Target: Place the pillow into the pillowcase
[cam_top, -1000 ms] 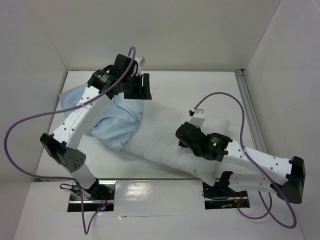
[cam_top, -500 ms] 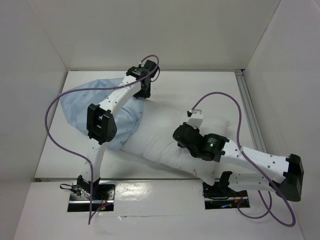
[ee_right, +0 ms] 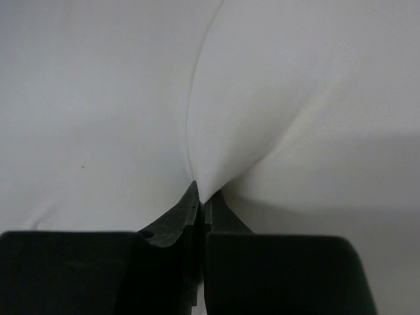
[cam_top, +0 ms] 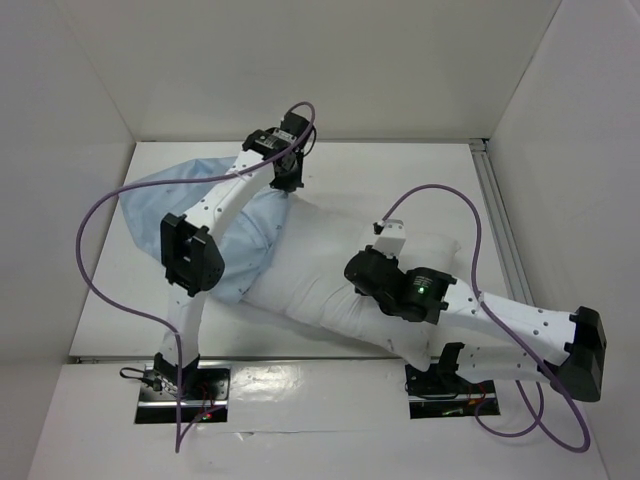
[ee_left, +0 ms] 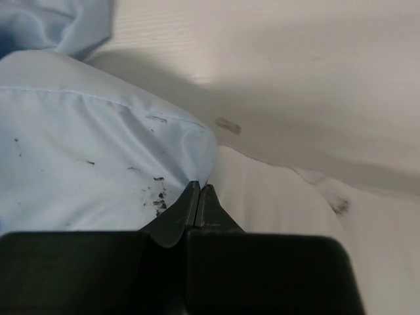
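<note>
White bench (cam_top: 400,170), walled on three sides. I see the pillow (cam_top: 310,285) lying diagonally, with the pillowcase (cam_top: 150,200) over the pillow's left end. At the pillow's far-left edge, the left end effector (ee_left: 199,188) is closed tight on the pillowcase hem. The right end effector (ee_right: 200,197), at mid-pillow, pinches a fold of pillow fabric.
</note>
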You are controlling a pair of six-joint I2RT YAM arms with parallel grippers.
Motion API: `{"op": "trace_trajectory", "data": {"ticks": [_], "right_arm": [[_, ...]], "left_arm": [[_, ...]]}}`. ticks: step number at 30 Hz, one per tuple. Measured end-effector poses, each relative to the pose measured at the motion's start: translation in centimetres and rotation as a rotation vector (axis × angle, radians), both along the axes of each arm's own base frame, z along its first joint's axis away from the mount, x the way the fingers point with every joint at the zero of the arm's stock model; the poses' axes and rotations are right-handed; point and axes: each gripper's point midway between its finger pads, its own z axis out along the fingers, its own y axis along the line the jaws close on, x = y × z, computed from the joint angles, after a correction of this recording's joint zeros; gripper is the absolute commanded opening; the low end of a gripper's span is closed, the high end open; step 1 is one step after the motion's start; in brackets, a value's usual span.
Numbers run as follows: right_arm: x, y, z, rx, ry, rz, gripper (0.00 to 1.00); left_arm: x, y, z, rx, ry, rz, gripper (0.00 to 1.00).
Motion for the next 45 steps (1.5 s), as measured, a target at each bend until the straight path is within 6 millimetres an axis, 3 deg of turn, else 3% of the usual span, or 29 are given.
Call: {"op": "trace_trajectory", "data": {"ticks": [6, 9, 11, 14, 17, 19, 22, 27, 30, 32, 34, 37, 39, 42, 45], "right_arm": [[-0.1, 0.5, -0.4, -0.052, 0.008, 0.019, 0.0], [-0.1, 0.5, -0.4, -0.073, 0.006, 0.024, 0.0], [-0.1, 0.3, -0.4, -0.091, 0.004, 0.02, 0.0], [0.8, 0.9, 0.8, -0.055, -0.029, -0.019, 0.0], [0.8, 0.6, 1.1, -0.039, -0.035, -0.037, 0.0], [0.7, 0.3, 1.3, -0.017, -0.04, -0.052, 0.0], [0.4, -0.4, 1.6, 0.017, -0.046, -0.074, 0.0], [0.3, -1.1, 1.7, 0.033, -0.047, -0.111, 0.0], [0.3, -1.2, 1.7, 0.037, -0.047, -0.12, 0.0], [0.3, -1.3, 1.6, 0.033, -0.048, -0.123, 0.0], [0.3, -1.4, 1.6, 0.031, -0.047, -0.126, 0.0], [0.4, -1.5, 1.6, 0.026, -0.047, -0.13, 0.0], [0.5, -1.5, 1.6, 0.021, -0.048, -0.128, 0.0], [0.7, -1.6, 1.7, 0.005, -0.049, -0.123, 0.0], [1.0, -1.7, 2.0, -0.001, -0.049, -0.121, 0.0]], "left_arm": [[-4.2, -6.6, 5.7, -0.227, -0.034, -0.259, 0.0], [-6.4, -10.5, 7.4, -0.346, -0.04, -0.381, 0.0], [-7.9, -13.2, 7.2, -0.425, -0.01, -0.446, 0.0], [-10.1, -16.0, 5.1, -0.445, 0.068, -0.5, 0.01], [-10.7, -16.6, 2.7, -0.406, 0.12, -0.493, 0.19], [-10.5, -16.1, 2.0, -0.382, 0.126, -0.473, 0.28], [-10.2, -15.5, 2.3, -0.372, 0.117, -0.457, 0.28], [-10.7, -14.7, 3.3, -0.361, 0.114, -0.461, 0.85], [-11.3, -12.9, 5.2, -0.327, 0.065, -0.429, 1.0], [-12.4, -10.3, 6.9, -0.287, 0.014, -0.377, 0.99], [-14.1, -6.4, 8.5, -0.242, -0.05, -0.292, 0.96], [-17.5, -0.6, 10.4, -0.226, -0.149, -0.173, 0.82], [-20.0, 2.6, 10.4, -0.237, -0.201, -0.103, 0.75], [-23.8, 5.0, 6.8, -0.246, -0.183, -0.035, 0.8], [-26.3, 4.9, 1.0, -0.191, -0.093, 0.026, 0.89]]}}
